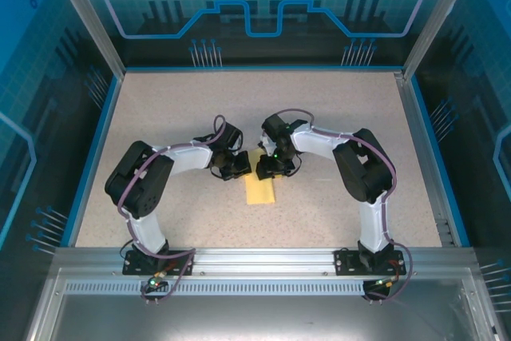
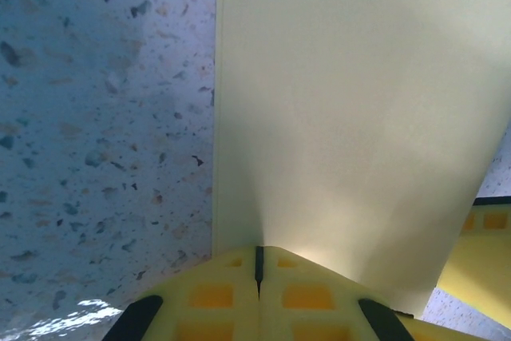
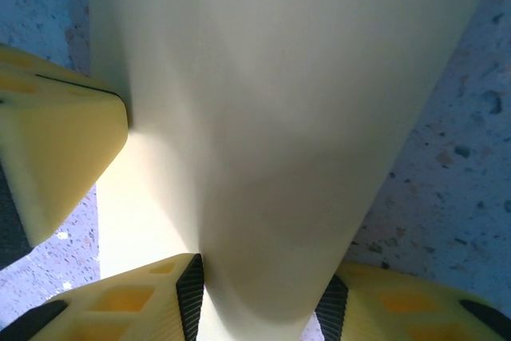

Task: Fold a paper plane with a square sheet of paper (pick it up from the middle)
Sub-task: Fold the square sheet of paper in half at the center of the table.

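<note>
Pale-yellow thin square paper sheet [image 1: 260,189] lies near-far, both arms at its far end.
L gripper [image 2: 258,265] clenched on it; R gripper [image 3: 263,285] has jaws part-open round it, grip I can't tell.

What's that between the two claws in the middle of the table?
A yellow sheet of paper. The top view shows it between the left gripper and the right gripper; the left wrist view shows the left one pinching its edge.
</note>
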Motion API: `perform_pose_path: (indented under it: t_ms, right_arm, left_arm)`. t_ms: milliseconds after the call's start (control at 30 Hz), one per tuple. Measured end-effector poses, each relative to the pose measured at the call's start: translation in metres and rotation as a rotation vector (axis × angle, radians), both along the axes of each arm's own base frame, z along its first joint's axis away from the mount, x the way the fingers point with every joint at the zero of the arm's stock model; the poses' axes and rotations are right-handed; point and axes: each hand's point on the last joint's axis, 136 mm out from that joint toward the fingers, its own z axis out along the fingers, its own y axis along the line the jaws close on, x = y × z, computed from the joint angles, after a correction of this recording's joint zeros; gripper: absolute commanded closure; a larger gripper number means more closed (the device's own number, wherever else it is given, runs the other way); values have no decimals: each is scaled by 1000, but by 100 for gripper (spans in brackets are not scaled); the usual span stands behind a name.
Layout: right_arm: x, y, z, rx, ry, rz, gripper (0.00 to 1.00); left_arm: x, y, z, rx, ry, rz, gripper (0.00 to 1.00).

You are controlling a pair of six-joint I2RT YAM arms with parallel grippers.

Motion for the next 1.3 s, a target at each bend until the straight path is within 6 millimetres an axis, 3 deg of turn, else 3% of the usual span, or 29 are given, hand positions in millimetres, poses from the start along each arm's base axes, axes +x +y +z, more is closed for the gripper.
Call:
perform_pose_path:
  t_ms: [200,367,467,533,667,900,1300]
  right_arm:
    - [3,-3,11,33,-48,-36,41]
    - [25,-26,50,53,-155,-142,58]
    - [35,-25,74,103,-215,-164,74]
    - [34,-16,80,131,-221,-156,86]
    - [26,2,72,169,-175,-126,96]
    - [10,23,40,179,-75,-90,96]
    - [16,23,17,189,-25,-117,95]
  left_arm:
    - [0,0,0,4,-2,-10,97]
    - [1,0,-1,8,-4,-22,97]
    - [1,-1,-1,7,-3,-22,97]
    - [1,-1,-1,5,-2,-23,97]
    - [1,-2,-1,3,-1,-25,97]
    - [1,-2,-1,3,-1,-25,97]
    - [1,-2,-1,3,-1,-25,97]
